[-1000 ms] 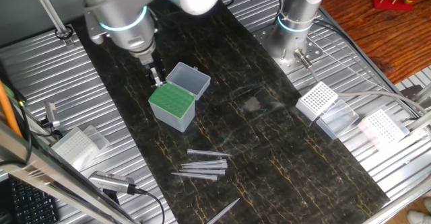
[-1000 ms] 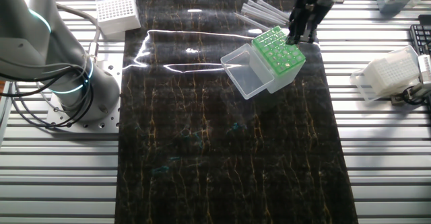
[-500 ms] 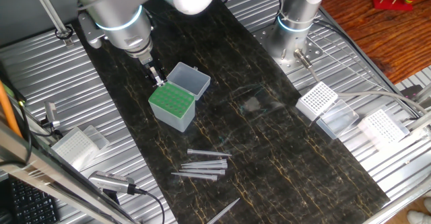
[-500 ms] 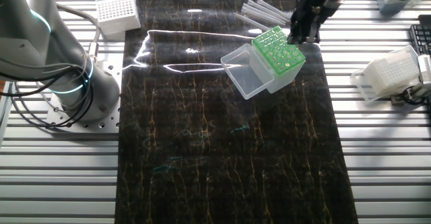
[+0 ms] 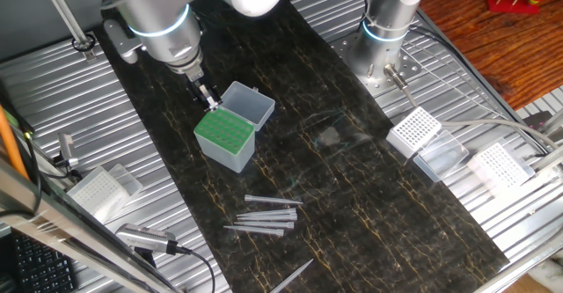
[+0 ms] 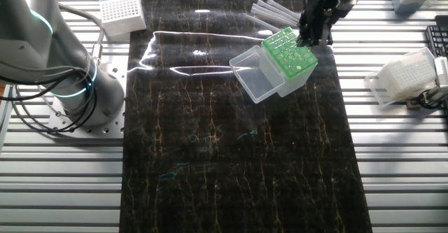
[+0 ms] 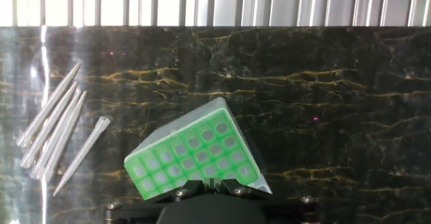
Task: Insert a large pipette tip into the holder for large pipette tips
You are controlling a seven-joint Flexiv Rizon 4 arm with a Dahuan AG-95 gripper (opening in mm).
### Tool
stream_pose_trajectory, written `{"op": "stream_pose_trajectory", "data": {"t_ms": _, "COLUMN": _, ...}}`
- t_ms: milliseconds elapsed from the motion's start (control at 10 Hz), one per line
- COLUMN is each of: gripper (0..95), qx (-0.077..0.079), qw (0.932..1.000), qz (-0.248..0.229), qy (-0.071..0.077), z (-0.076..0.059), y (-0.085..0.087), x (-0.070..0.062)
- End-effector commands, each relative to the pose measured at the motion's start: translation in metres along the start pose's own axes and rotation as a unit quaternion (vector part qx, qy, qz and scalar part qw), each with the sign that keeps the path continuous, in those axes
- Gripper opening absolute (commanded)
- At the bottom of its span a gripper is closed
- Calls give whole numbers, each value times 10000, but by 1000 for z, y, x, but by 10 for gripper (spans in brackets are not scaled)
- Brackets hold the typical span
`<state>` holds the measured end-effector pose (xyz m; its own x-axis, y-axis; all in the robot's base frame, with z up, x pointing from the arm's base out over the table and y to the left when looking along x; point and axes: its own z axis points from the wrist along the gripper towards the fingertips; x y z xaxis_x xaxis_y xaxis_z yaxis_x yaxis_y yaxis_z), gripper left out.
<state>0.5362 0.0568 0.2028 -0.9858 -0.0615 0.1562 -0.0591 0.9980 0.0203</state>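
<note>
The black two-finger claw (image 5: 208, 100) hangs just above the far edge of the translucent pale grey-blue plastic box with a green perforated grid top (image 5: 223, 133), at the side where its hinged clear lid (image 5: 248, 103) lies open. In the other fixed view the claw (image 6: 313, 29) stands over the corner of the green grid (image 6: 289, 52). The hand view looks down past the claw body onto the grid (image 7: 194, 159); the fingertips show at the bottom centre of that picture. The claw is closed, but whether on a tip cannot be told: the fingers are small and dark in both fixed views, and no tip is plainly visible between them.

Loose clear tapered plastic pipette tips lie on the dark marbled desk (image 5: 352, 187), well apart from the claw: a cluster (image 5: 264, 214) on the near side of the box, seen in the hand view as 4 or 5 tips (image 7: 57, 126) to the left of the grid.

Progress, as a judgement: every visible hole of the grid looks empty, so insertion appears not yet complete. Remaining: seat 1 tip upright in a hole.
</note>
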Motion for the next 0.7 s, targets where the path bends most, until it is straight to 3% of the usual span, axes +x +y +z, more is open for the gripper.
{"op": "stream_pose_trajectory", "data": {"t_ms": 100, "gripper": 0, "qx": 9, "qw": 9918, "qz": 1275, "qy": 43, "z": 0, "y": -1, "x": 1}}
{"op": "stream_pose_trajectory", "data": {"t_ms": 300, "gripper": 0, "qx": -38, "qw": 9875, "qz": 1574, "qy": -4, "z": 0, "y": -1, "x": 1}}
{"op": "stream_pose_trajectory", "data": {"t_ms": 500, "gripper": 0, "qx": -21, "qw": 9875, "qz": 1578, "qy": 22, "z": 0, "y": -1, "x": 1}}
{"op": "stream_pose_trajectory", "data": {"t_ms": 700, "gripper": 0, "qx": -152, "qw": 9880, "qz": 1536, "qy": 34, "z": 0, "y": -1, "x": 1}}
